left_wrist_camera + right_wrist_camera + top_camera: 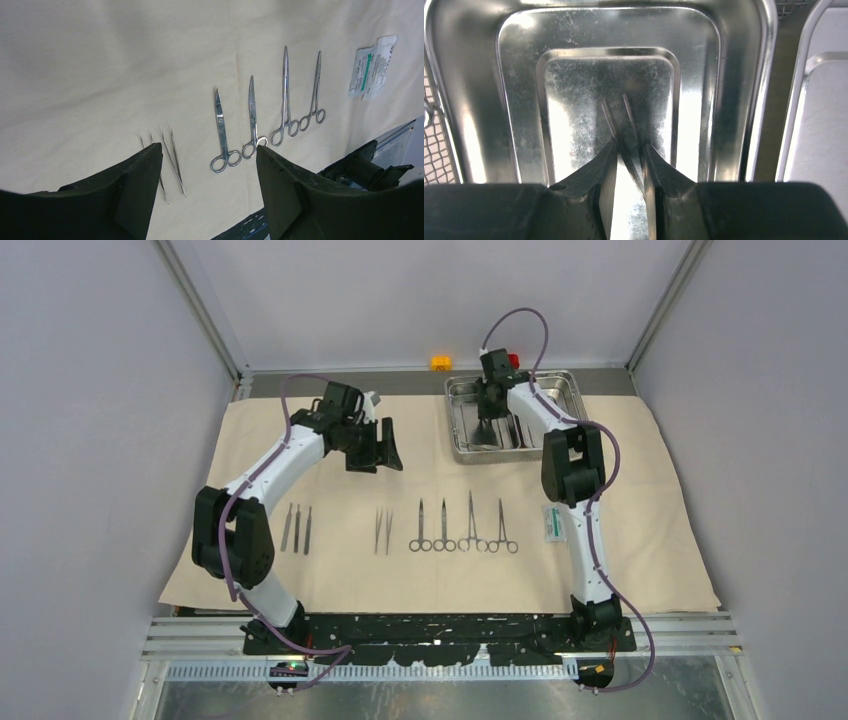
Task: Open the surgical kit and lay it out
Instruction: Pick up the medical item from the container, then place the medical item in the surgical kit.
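Closing on tweezers (609, 121) inside the steel tray (735, 75), right fingers (594, 177) sit narrow; left fingers (136, 186) spread wide.

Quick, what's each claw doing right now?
Left claw: open, empty.
Right claw: closing on tweezers in the tray.

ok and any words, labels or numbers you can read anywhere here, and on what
No text can be read.
Small white and teal packet: print on its face, too small and blurred to read.
Shiny steel tray, ring-handled steel clamps, slim steel tweezers at the right gripper: no markings visible.
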Controlling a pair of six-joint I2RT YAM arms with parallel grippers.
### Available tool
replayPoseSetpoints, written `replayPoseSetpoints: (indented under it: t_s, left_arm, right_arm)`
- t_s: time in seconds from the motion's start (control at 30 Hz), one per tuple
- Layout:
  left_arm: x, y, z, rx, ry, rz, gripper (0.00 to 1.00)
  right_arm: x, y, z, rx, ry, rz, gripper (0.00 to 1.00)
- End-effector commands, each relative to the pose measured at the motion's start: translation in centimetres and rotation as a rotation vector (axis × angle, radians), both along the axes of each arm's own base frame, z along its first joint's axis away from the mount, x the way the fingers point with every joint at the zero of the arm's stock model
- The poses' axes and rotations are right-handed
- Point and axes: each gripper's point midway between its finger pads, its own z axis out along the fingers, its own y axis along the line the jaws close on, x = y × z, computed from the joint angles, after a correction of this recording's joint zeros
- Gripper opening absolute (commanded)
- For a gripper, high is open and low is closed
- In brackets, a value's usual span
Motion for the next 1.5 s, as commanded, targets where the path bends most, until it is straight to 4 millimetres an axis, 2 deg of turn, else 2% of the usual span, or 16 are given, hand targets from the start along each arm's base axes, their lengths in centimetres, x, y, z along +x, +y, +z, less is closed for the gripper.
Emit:
replayPoseSetpoints:
  t_s: [0.0,0.2,0.47,0.77,0.9,1.03,1.2,1.33,1.37,1.47]
  left_arm:
    - [0.8,-0.4,1.1,-0.039,-0.032,-0.001,0.70]
    - [0.9,-0.4,1.1,-0.043,-0.032,-0.002,0.70]
    - [1.3,-0.1,1.6,-0.029,-0.046,-0.001,0.71]
    - [1.8,0.1,2.5,-0.029,-0.075,0.002,0.71]
    - [2.5,0.2,3.4,-0.021,-0.114,0.000,0.71]
    - [3.5,-0.3,5.2,-0.049,-0.183,-0.010,0.71]
    - [4.8,-1.6,8.7,-0.139,-0.235,0.003,0.72]
    - [5.6,-3.2,11.4,-0.269,-0.210,0.045,0.73]
    - [5.8,-3.7,12.1,-0.303,-0.205,0.051,0.73]
    - [6.8,-5.0,13.8,-0.399,-0.187,0.072,0.74]
  right_arm:
    - [-0.7,-0.5,1.7,-0.075,-0.033,0.033,0.29]
    - [-0.6,-0.2,2.4,-0.063,-0.044,0.049,0.18]
    - [0.9,0.1,7.5,-0.036,-0.143,0.047,0.05]
    - [1.2,0.1,12.2,-0.018,-0.225,0.056,0.00]
    - [0.6,0.7,14.2,0.017,-0.242,0.079,0.00]
    - [-0.8,1.9,16.6,0.097,-0.254,0.125,0.01]
    - [-4.0,4.2,19.5,0.241,-0.246,0.202,0.01]
    - [-7.7,6.5,21.1,0.356,-0.227,0.262,0.01]
    - [-8.4,6.9,20.5,0.379,-0.205,0.263,0.00]
    - [-10.8,8.7,21.1,0.485,-0.178,0.307,0.01]
